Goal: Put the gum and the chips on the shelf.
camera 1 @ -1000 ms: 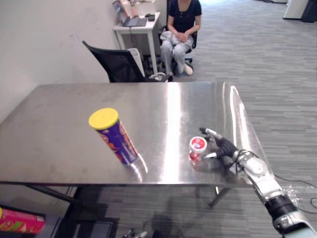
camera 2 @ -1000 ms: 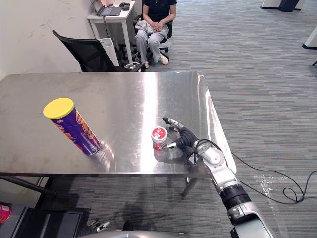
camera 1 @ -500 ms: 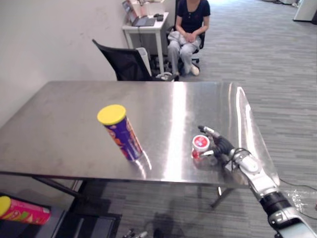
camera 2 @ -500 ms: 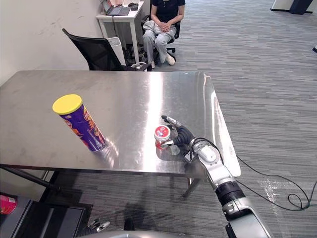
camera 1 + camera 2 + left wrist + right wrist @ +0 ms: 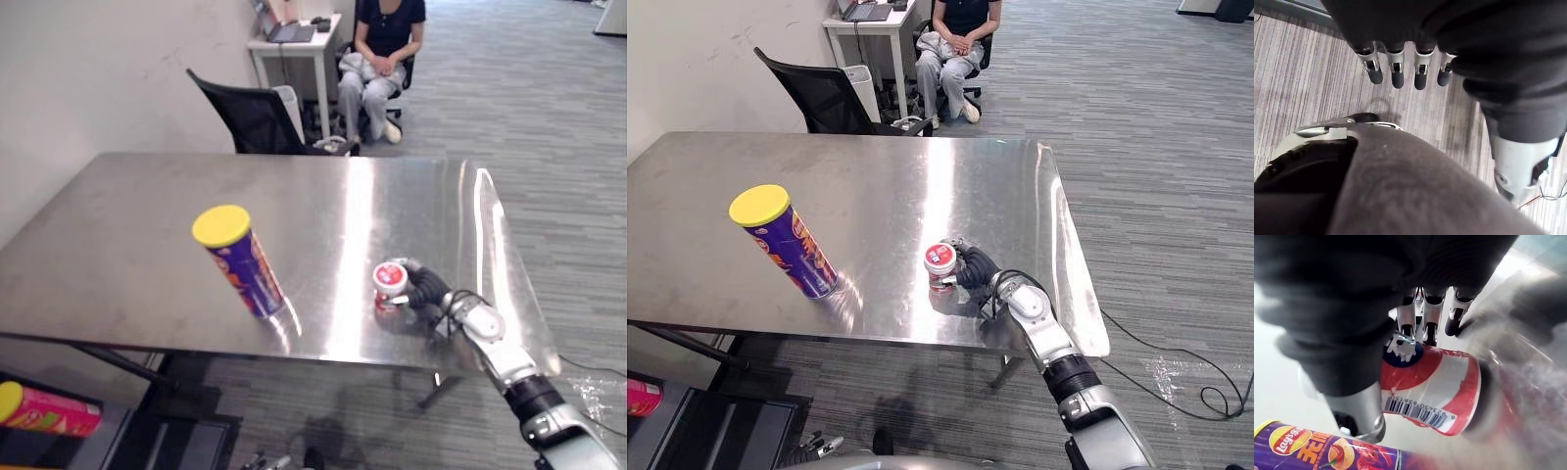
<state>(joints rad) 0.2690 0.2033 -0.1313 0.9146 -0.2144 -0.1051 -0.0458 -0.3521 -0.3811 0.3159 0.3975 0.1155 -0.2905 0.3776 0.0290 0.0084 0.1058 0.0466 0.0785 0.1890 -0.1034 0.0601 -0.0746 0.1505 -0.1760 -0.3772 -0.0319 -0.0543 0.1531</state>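
A small red-and-white gum tub [image 5: 391,277] stands near the front right of the steel table [image 5: 118,245]. My right hand [image 5: 428,287] reaches in from the right, and its fingers [image 5: 1430,328] and thumb are curled round the gum tub [image 5: 1435,387]. The tub rests on the table. A tall purple chips can [image 5: 240,262] with a yellow lid stands upright to the left of the tub, apart from the hand. My left hand [image 5: 1396,73] hangs over the carpet, fingers straight, holding nothing.
A black office chair [image 5: 255,117] stands behind the table. Past it a person [image 5: 387,49] sits by a white desk [image 5: 294,39]. A red can with a yellow lid [image 5: 44,411] lies low at the front left. The table's right edge is near my right arm.
My right hand's fingers, spread beside the gum tub a second ago, have curled round it. The whole picture has shifted as the camera moved; the chips can stays put.
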